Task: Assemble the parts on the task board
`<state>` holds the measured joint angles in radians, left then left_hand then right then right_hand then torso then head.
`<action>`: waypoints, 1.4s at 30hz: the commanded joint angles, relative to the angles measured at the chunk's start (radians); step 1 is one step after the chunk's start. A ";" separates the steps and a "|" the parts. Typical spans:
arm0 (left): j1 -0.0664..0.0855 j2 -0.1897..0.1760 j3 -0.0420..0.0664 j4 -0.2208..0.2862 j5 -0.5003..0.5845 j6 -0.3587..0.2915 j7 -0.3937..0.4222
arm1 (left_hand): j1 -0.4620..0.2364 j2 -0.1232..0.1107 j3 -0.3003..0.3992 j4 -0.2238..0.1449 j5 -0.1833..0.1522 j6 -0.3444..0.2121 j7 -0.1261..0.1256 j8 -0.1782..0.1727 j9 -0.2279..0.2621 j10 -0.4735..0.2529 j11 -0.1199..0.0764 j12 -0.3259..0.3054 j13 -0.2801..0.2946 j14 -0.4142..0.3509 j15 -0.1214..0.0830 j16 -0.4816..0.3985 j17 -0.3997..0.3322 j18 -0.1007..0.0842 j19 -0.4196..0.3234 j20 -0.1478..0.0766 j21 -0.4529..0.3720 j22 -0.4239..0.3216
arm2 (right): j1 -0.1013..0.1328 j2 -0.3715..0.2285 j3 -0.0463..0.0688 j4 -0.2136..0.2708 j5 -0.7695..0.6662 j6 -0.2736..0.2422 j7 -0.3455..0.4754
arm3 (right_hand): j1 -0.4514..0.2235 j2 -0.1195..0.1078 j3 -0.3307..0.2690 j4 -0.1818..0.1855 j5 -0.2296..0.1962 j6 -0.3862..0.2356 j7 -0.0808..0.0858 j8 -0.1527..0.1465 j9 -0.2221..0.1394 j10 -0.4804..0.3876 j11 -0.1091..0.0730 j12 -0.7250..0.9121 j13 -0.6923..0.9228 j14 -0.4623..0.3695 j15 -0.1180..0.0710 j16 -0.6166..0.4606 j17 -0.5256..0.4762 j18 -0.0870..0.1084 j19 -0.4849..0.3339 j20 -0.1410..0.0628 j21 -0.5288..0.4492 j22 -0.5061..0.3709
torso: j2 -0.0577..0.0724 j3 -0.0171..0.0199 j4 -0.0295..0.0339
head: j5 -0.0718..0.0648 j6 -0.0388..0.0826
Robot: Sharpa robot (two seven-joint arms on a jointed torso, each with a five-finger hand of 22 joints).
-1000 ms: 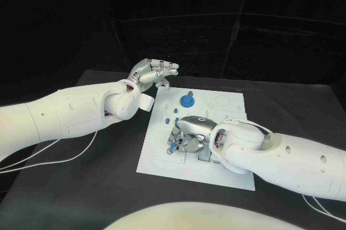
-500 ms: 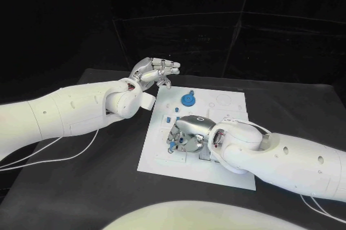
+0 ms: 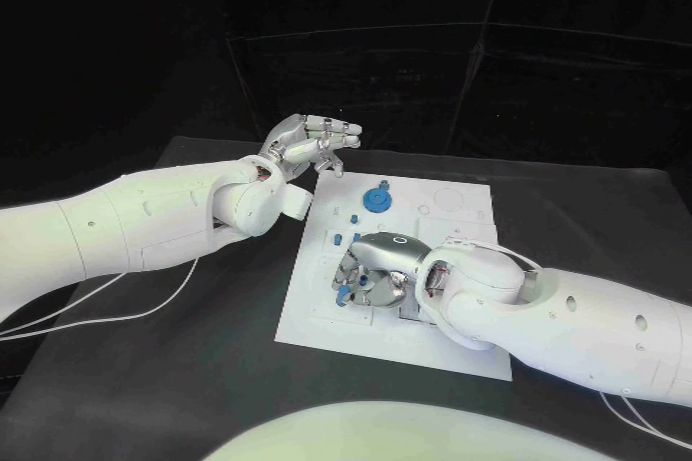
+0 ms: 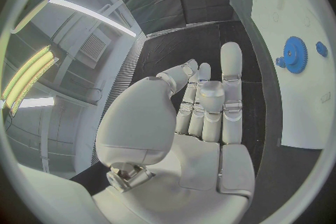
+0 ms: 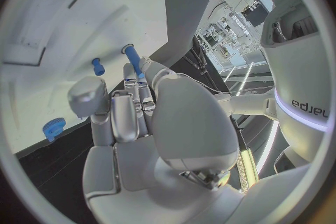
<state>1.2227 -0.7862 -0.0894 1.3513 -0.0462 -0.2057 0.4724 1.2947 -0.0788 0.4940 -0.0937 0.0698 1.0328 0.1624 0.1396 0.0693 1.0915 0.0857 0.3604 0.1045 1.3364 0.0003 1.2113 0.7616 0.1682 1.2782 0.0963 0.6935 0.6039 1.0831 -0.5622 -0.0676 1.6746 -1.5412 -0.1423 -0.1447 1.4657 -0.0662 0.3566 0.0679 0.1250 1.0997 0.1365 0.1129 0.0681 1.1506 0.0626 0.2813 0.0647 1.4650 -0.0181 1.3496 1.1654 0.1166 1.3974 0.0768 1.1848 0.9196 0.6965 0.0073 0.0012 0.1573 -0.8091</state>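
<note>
The white task board (image 3: 447, 341) lies in the middle of the table. My right hand (image 3: 378, 271) hovers low over its near left part and pinches a blue peg (image 3: 340, 297) at its fingertips; the right wrist view shows that peg (image 5: 130, 58) sticking out beyond the fingers (image 5: 137, 80). A blue gear (image 3: 376, 199) sits at the board's far side, with small blue pegs (image 3: 335, 239) between it and my right hand. My left hand (image 3: 310, 143) hangs above the board's far left corner, fingers loosely bent, holding nothing. The gear (image 4: 295, 55) lies below and to the right of the left fingertips (image 4: 230, 54).
Black table (image 3: 173, 361) surrounds the board, with white cables (image 3: 87, 316) trailing on the left. My right forearm (image 3: 577, 326) covers the board's near right part. A second small peg (image 5: 98, 66) stands on the board near the held one.
</note>
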 commanded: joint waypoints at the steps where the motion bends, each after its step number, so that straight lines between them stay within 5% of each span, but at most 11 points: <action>1: 0.001 0.001 0.000 0.000 0.001 0.014 0.003 | -0.005 0.006 -0.005 -0.001 -0.002 -0.004 0.004 0.007 -0.001 -0.008 0.002 0.004 0.001 -0.008 0.001 -0.006 -0.001 0.014 -0.005 0.002 -0.007 -0.002 | 0.001 0.002 0.000 0.002 -0.006 -0.010 0.011 | -0.006 -0.002 0.006 -0.001 0.003 0.005 0.000 0.003 0.002 0.006 -0.001 -0.004 0.002 0.036 -0.006 0.004 0.000 -0.001 0.006 -0.001 0.006 0.000 | 0.000 -0.0003 0.0005 | 0.001 -0.002; 23: 0.001 -0.001 0.000 0.001 0.001 0.017 0.002 | -0.005 0.006 -0.005 -0.001 -0.002 -0.005 0.004 0.007 -0.001 -0.008 0.002 0.004 0.001 -0.009 0.001 -0.006 -0.002 0.014 -0.005 0.002 -0.007 -0.002 | -0.002 0.017 0.000 -0.014 -0.055 0.056 -0.036 | -0.013 -0.009 0.011 -0.004 0.002 0.003 0.002 0.001 0.001 0.004 0.001 -0.009 0.001 0.035 -0.005 0.003 -0.002 -0.001 0.004 0.000 0.004 -0.002 | 0.000 -0.0003 -0.0002 | 0.004 -0.004; 32: 0.001 -0.002 0.000 0.002 0.001 0.018 0.000 | -0.007 0.008 -0.006 0.001 -0.002 -0.006 0.004 0.008 -0.001 -0.011 0.002 0.007 0.002 -0.010 0.001 -0.006 -0.004 0.014 -0.006 0.003 -0.008 -0.002 | -0.004 0.027 0.000 -0.017 -0.060 0.029 -0.025 | -0.083 -0.076 -0.025 0.006 -0.005 -0.109 0.042 -0.052 -0.006 -0.092 0.043 -0.060 -0.001 0.026 0.028 -0.009 -0.022 0.002 -0.014 0.022 -0.018 -0.034 | 0.000 0.0000 0.0002 | 0.003 -0.002; 42: 0.001 -0.003 0.000 0.002 0.001 0.016 0.002 | -0.007 0.008 -0.006 0.001 -0.002 -0.006 0.004 0.008 -0.001 -0.011 0.002 0.007 0.002 -0.010 0.001 -0.006 -0.004 0.014 -0.006 0.003 -0.008 -0.002 | -0.006 0.014 0.000 -0.009 -0.059 -0.056 -0.018 | -0.097 -0.084 -0.079 -0.004 0.000 -0.173 0.039 -0.047 -0.002 -0.158 0.046 -0.043 0.003 0.012 0.033 -0.027 -0.052 0.012 -0.033 0.033 -0.046 -0.075 | 0.000 0.0000 -0.0012 | 0.001 0.001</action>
<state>1.2227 -0.7886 -0.0894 1.3520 -0.0462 -0.2021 0.4701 1.2909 -0.0751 0.4939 -0.0937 0.0698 1.0328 0.1624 0.1444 0.0693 1.0879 0.0894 0.3641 0.1045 1.3329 0.0038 1.2113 0.7587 0.1681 1.2782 0.0963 0.6874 0.6025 1.0765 -0.5439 -0.0677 1.6613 -1.5932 -0.1364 -0.1731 1.3800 -0.1513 0.2853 0.0647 0.1260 0.9355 0.1751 0.0630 0.0655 1.0016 0.1102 0.2312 0.0672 1.4651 0.0073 1.3278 1.1151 0.1166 1.3669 0.1072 1.1451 0.8470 0.6965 0.0071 0.0010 0.1586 -0.8091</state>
